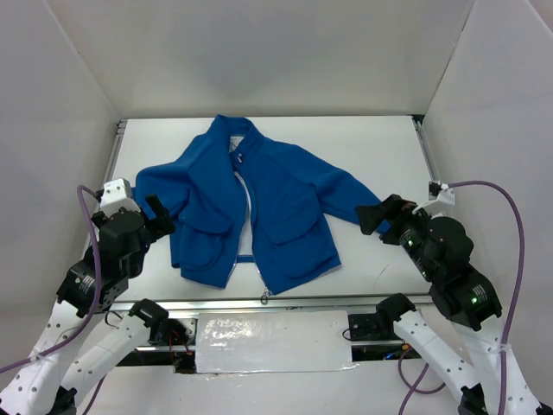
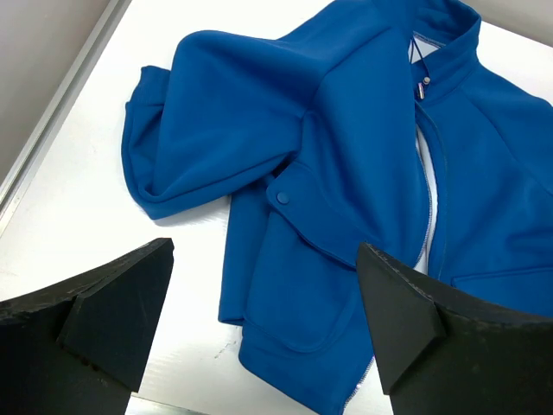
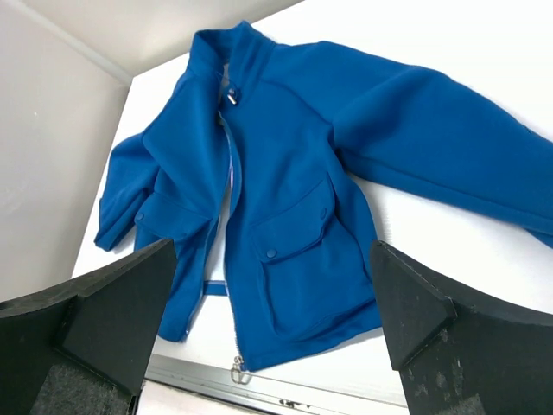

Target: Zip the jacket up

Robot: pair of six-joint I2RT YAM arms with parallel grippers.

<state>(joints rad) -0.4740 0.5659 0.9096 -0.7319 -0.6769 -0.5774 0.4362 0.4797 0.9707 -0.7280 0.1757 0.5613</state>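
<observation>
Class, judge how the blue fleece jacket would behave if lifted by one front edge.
Probably floppy: the jacket lies in soft folds, one sleeve bunched. Likely light, since the fleece looks thin. The zipper pull at its bottom would probably dangle.

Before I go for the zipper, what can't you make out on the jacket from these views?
1. Top view: the pull at the hem is too small to show how its tab lies.
2. Left wrist view: the hem end of the zipper is partly behind a finger and cut off by the bottom edge.
3. Right wrist view: the cuff of one sleeve runs off the right edge.
</observation>
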